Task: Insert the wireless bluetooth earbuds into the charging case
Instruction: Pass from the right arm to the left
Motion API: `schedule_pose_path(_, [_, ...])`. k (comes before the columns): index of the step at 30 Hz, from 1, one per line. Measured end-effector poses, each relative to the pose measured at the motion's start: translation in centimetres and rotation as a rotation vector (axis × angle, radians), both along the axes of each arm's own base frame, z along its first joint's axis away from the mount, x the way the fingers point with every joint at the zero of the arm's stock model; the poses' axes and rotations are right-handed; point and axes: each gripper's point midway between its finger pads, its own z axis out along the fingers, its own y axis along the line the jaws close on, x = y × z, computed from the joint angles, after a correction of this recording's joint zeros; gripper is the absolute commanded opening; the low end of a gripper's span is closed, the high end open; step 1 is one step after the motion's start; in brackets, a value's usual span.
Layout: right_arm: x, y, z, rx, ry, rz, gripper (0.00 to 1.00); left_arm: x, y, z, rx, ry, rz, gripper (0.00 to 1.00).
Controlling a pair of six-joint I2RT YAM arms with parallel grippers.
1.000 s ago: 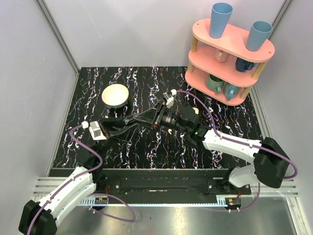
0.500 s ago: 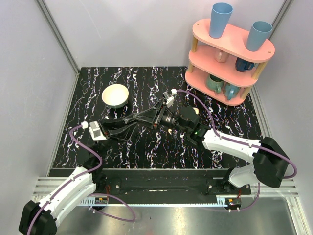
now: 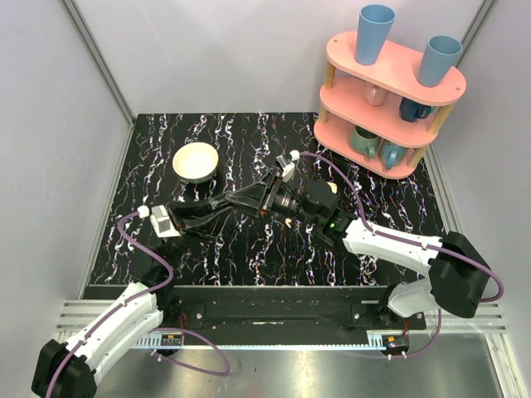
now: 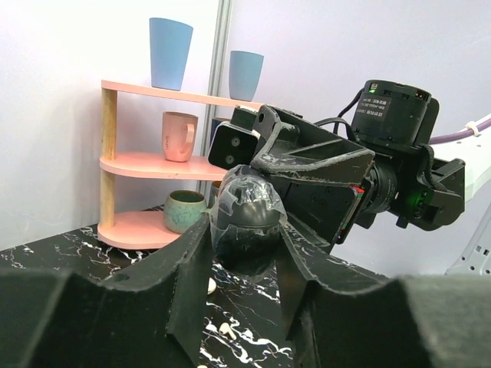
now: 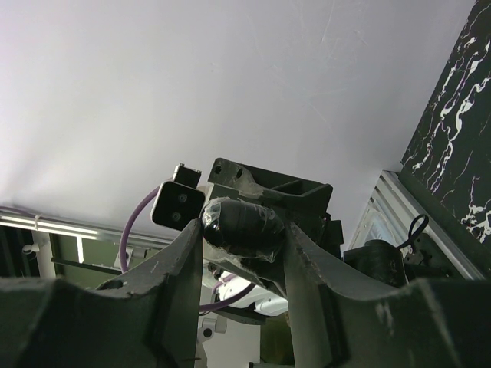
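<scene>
1. The left hand (image 4: 245,234) and right hand (image 5: 244,236) meet above the desk (image 3: 249,257), both closed narrow on one dark rounded object (image 4: 245,205), probably a handover.
2. The earbuds (image 4: 211,285) look like cream bits lying below; charging case: cannot tell.

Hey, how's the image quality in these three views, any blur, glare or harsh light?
Top view: sharp and evenly lit, with glare on the metal strip at the near edge. Left wrist view: the near fingers are dark and soft, highlights glint on the dark object between them, and the shelf is crisp. Right wrist view: the bright wall leaves the fingers almost in silhouette.
</scene>
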Motion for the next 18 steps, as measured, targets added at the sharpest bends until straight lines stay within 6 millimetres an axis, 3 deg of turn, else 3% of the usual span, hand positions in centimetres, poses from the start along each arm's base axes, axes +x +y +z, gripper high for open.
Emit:
schedule_pose_path(2, [0.00,0.00,-0.01,0.000,0.000,0.000,0.00,0.02,0.02,0.02,-0.002,0.001,0.001,0.49])
schedule_pose_path(18, [0.01,0.01,-0.05,-0.001,0.005,0.000,0.00,0.07,0.12,0.23,-0.012,-0.001,0.006,0.49])
